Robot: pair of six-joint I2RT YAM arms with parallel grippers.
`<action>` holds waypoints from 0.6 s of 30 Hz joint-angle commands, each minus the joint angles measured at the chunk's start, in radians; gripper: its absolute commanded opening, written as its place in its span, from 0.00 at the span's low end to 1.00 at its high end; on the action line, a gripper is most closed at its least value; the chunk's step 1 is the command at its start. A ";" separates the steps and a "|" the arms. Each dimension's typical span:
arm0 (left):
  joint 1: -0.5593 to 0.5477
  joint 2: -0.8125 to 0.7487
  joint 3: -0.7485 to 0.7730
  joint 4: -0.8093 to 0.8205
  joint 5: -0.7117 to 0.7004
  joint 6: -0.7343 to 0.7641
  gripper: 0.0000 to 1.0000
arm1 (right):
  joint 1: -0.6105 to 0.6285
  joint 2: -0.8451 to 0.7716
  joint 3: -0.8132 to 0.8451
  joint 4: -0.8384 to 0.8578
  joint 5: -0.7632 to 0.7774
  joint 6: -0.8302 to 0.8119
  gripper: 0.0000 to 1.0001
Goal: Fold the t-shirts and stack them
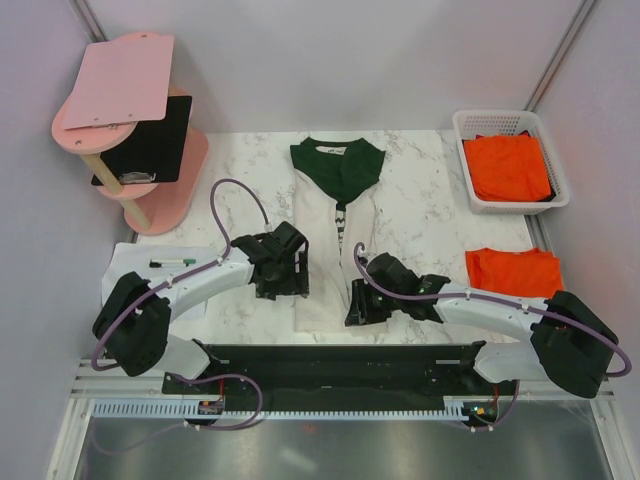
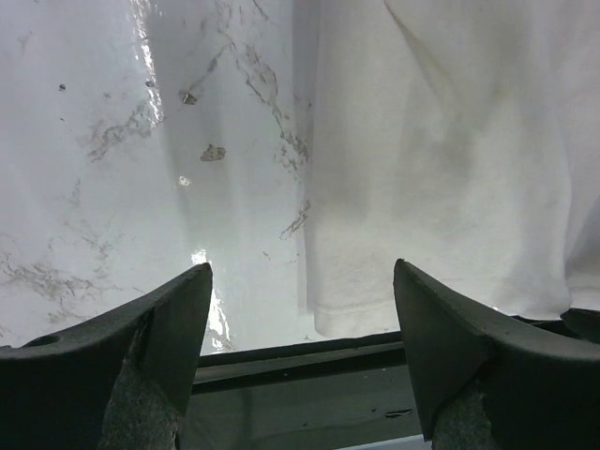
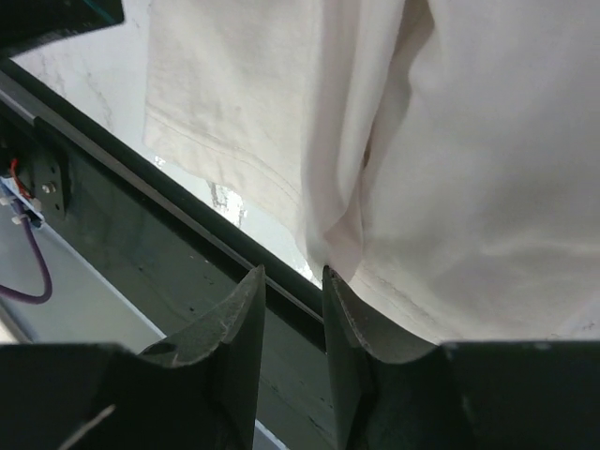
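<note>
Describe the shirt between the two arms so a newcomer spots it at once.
On the white marble table, look along the centre line. A cream-white cloth t-shirt lies there folded into a long narrow strip. Unlike the plain orange t-shirts on the right, one in the white plastic basket, one on the table, it has a dark green collar and sleeves.
</note>
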 commanded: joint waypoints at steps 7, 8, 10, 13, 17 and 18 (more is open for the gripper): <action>0.042 -0.029 0.009 0.001 0.014 0.081 0.85 | 0.028 0.014 0.036 -0.049 0.090 -0.017 0.39; 0.042 -0.026 0.009 0.001 0.013 0.081 0.85 | 0.031 0.025 0.031 -0.028 0.090 -0.016 0.39; 0.043 -0.023 0.009 0.001 0.014 0.084 0.85 | 0.041 0.059 0.025 -0.002 0.084 -0.013 0.37; 0.048 -0.020 0.005 0.001 0.013 0.088 0.84 | 0.057 0.098 0.020 0.047 0.069 -0.013 0.13; 0.052 -0.026 -0.005 -0.001 0.013 0.095 0.84 | 0.076 0.085 0.022 0.077 0.075 0.000 0.00; 0.057 -0.029 -0.009 0.001 0.011 0.097 0.84 | 0.080 0.076 0.025 0.077 0.073 0.000 0.00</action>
